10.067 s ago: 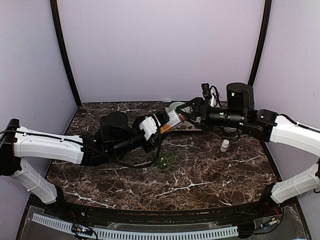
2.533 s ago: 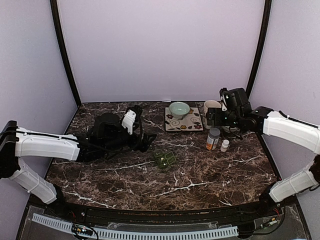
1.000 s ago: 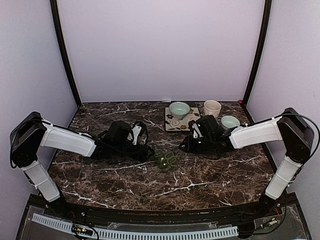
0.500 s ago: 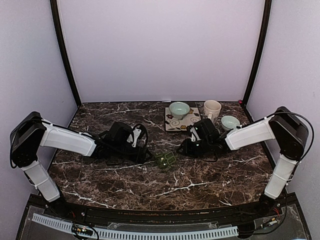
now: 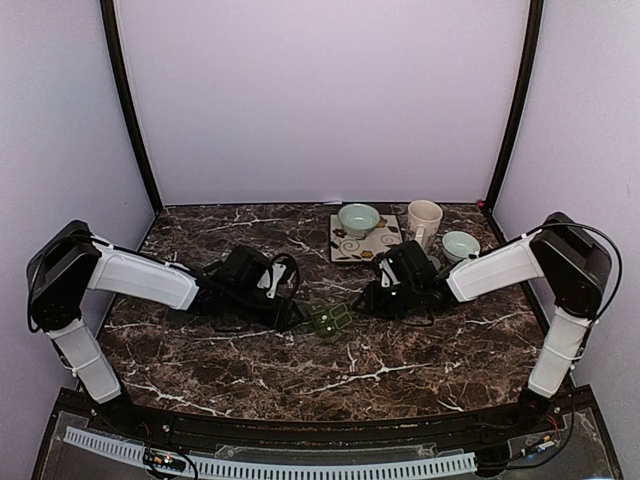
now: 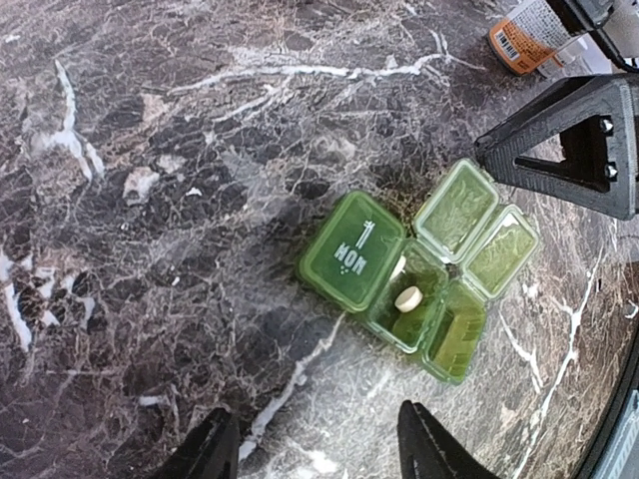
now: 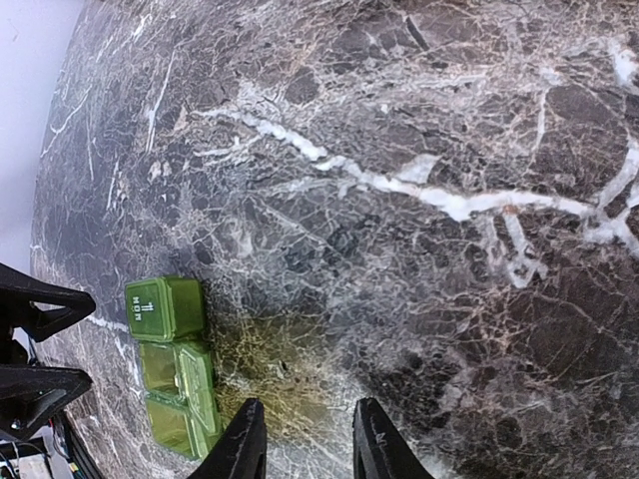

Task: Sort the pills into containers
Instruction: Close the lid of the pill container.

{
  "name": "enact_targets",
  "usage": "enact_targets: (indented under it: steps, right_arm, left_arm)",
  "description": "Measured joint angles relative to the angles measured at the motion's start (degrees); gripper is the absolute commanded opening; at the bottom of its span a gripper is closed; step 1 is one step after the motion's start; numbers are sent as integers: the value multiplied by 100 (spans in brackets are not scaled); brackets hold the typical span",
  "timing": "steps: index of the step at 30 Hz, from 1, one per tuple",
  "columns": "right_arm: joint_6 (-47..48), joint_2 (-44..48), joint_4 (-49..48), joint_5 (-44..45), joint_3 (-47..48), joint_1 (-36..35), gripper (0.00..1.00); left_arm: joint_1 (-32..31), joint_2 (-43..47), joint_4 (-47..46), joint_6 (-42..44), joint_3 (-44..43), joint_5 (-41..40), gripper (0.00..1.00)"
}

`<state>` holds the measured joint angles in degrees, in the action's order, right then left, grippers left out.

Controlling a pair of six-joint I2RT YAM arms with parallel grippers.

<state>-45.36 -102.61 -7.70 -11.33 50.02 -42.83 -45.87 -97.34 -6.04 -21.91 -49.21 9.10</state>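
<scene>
The dark marble table [image 5: 250, 370] takes up most of the top view; its near edge is hidden behind the mounting rail. The left arm [image 5: 140, 278] and right arm [image 5: 495, 265] both reach low toward the middle; from above their dark wrists hide the fingers. At the back lies a flower-patterned plate [image 5: 345, 250] with a pale green bowl [image 5: 358, 217] on it; its near right corner is hidden behind the right wrist. A cream mug [image 5: 424, 218] stands just beside the plate, and a second bowl [image 5: 460, 243] is partly covered by the right arm.

The pill organiser [image 5: 330, 320] lies on the table between the two wrists, touching neither. In the left wrist view two clear lids are folded open; a third lid reads "MON", with a small mark by it that I cannot read; whether that lid is shut I cannot tell. An orange bottle [image 6: 527, 28] is cut off at the top edge; its white label carries a barcode, the print too small to read. Two white pills sit in an open compartment just beside the "MON" lid.

The left gripper [image 6: 315, 454] shows only its fingertips, standing well apart with nothing between them. The right gripper [image 7: 308, 439] has a narrower gap, also empty.
</scene>
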Motion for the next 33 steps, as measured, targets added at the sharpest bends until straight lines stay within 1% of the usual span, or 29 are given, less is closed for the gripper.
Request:
enact_targets:
  steps: [15,33]
  right_arm:
    - [-39,-46,0,-83,37,-22,31]
    - [-33,-199,66,-48,160,-85,30]
  left_arm:
    - [-234,-417,452,4,-492,-13,55]
    - [-304,-568,708,57,-638,-144,53]
